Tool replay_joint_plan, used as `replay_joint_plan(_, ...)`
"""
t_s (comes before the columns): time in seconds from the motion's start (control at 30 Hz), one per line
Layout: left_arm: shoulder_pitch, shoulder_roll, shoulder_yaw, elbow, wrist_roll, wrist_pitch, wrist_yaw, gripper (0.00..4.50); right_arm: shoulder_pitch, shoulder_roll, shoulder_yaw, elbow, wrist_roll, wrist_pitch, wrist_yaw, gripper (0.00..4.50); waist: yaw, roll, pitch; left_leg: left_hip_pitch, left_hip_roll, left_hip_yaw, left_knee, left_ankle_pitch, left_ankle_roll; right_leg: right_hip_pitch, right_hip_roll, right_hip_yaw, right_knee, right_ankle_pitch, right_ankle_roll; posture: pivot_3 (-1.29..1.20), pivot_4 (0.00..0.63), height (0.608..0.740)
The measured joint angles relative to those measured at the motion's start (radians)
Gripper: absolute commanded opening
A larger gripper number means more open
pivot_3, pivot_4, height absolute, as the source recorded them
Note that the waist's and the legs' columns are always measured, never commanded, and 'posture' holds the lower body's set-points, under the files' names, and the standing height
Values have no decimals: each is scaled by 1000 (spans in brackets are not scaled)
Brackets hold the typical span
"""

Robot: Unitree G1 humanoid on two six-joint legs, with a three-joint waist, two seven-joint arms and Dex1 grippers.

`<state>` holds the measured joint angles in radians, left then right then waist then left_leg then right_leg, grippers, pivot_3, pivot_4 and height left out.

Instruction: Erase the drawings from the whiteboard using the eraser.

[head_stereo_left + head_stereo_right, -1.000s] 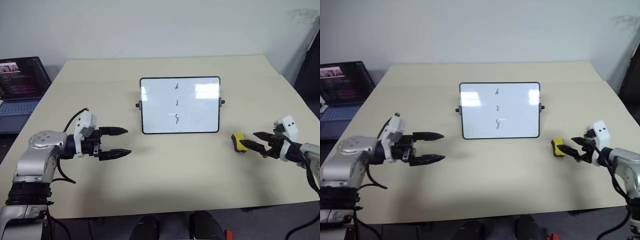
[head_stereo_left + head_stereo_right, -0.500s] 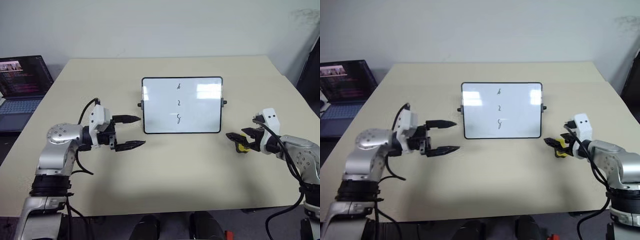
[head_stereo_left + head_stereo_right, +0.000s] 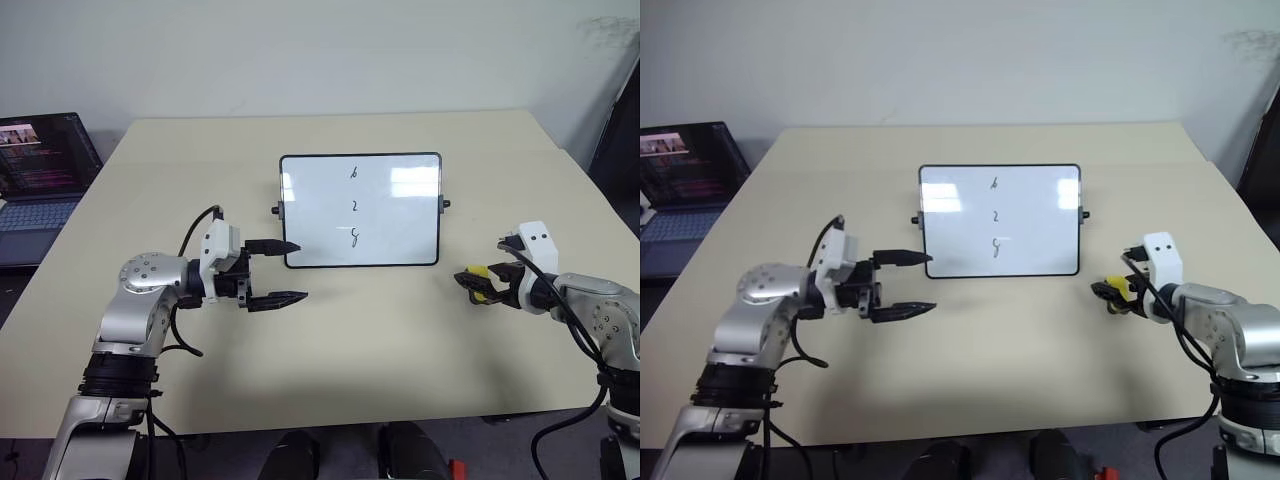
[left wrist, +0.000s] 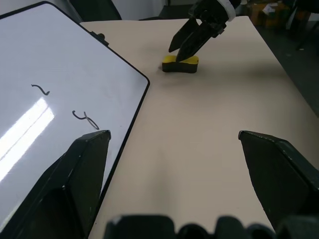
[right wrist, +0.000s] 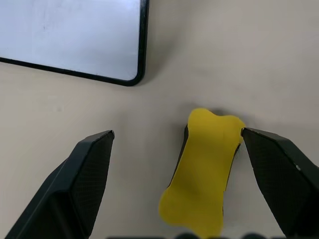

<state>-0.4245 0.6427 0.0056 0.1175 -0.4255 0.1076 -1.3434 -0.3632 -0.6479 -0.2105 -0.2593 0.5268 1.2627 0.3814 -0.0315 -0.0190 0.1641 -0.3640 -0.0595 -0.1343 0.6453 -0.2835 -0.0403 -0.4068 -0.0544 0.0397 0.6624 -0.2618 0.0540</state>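
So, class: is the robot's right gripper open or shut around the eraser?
Open. The right gripper's two fingers stand wide apart, with the yellow eraser lying on the table between them, not yet clamped.

A beige bench (image 3: 330, 330) runs back to a plain pale wall (image 3: 320, 50). Off its left edge an open laptop (image 3: 40, 165) sits lower down, screen lit with dark windows and keyboard facing forward.

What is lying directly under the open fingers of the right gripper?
The yellow eraser lies on the table between the right gripper fingers. Its yellow top shows; its underside faces the table, hidden.
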Motion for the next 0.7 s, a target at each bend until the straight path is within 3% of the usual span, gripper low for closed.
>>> replay_joint_plan(0.7, 31, -1, 0, -51, -1, 18, 27, 4500, -53, 102, -4, 89, -45, 23, -100, 4432, -1, 0, 0, 0, 0, 0, 0, 0, 0, 0, 0, 0, 0, 0, 0, 0, 150, 740)
